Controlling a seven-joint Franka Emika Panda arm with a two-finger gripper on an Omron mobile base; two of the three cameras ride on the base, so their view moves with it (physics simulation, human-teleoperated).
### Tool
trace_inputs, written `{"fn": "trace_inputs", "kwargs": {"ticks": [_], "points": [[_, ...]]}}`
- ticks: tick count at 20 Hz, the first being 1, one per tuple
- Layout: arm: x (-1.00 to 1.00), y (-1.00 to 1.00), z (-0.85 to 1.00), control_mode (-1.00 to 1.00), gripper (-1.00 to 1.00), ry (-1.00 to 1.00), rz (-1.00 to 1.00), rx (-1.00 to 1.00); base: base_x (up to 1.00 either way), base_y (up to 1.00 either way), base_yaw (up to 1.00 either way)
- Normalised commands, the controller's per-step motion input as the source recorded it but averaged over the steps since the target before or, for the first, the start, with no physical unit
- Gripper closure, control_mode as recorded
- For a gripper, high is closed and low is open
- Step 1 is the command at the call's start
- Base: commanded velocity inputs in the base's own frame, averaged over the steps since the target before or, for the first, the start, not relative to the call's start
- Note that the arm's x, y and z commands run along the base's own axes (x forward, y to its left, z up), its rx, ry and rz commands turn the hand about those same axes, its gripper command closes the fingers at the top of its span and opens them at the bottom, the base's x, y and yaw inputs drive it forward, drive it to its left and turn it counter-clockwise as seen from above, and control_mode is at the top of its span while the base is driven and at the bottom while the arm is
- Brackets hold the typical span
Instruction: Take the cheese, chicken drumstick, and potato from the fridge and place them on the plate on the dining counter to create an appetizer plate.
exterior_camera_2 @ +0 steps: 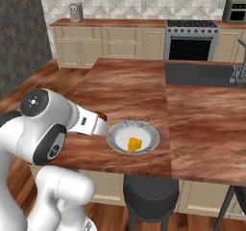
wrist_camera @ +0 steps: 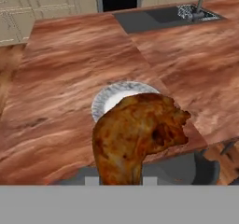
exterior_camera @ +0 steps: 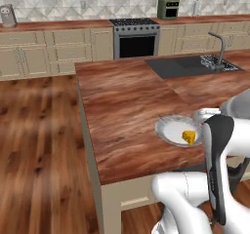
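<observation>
My gripper (exterior_camera_2: 101,122) is shut on the chicken drumstick (wrist_camera: 135,134), a dark reddish-brown piece. It hangs in front of the plate (exterior_camera: 166,126), on my side. In the hand view the drumstick hides part of the plate (wrist_camera: 101,101). The yellow cheese (exterior_camera: 189,137) wedge lies on the plate, toward its near side, and in the right base view the cheese (exterior_camera_2: 134,144) is right of my hand. The plate (exterior_camera_2: 116,133) sits near the front edge of the dining counter (exterior_camera: 127,96). The potato and the fridge are out of view.
A dark sink (exterior_camera: 188,65) with a faucet (exterior_camera: 219,48) is set in the counter's far right. A black stool (exterior_camera_2: 151,194) stands under the front edge. The stove (exterior_camera: 135,35) and wall counter lie beyond, with wood floor to the left.
</observation>
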Motion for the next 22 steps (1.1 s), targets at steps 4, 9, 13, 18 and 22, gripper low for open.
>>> {"fn": "trace_inputs", "kwargs": {"ticks": [4, 9, 13, 18, 22], "points": [[0.77, 0.32, -0.28, -1.0, 1.0, 0.15, -0.33, 0.0, 0.0, 0.0, 0.0], [0.74, 0.25, -0.5, -1.0, 1.0, 0.16, -0.34, 0.0, 0.0, 0.0, 0.0], [0.83, 0.01, -0.56, -1.0, 1.0, 0.16, -0.29, 0.03, 0.0, 0.0, 0.0], [0.87, -0.01, -0.6, -1.0, 1.0, 0.13, -0.21, 0.05, 0.0, 0.0, 0.0], [0.86, -0.06, -0.6, -1.0, 1.0, 0.06, -0.13, 0.02, 0.0, 0.0, 0.0]]}}
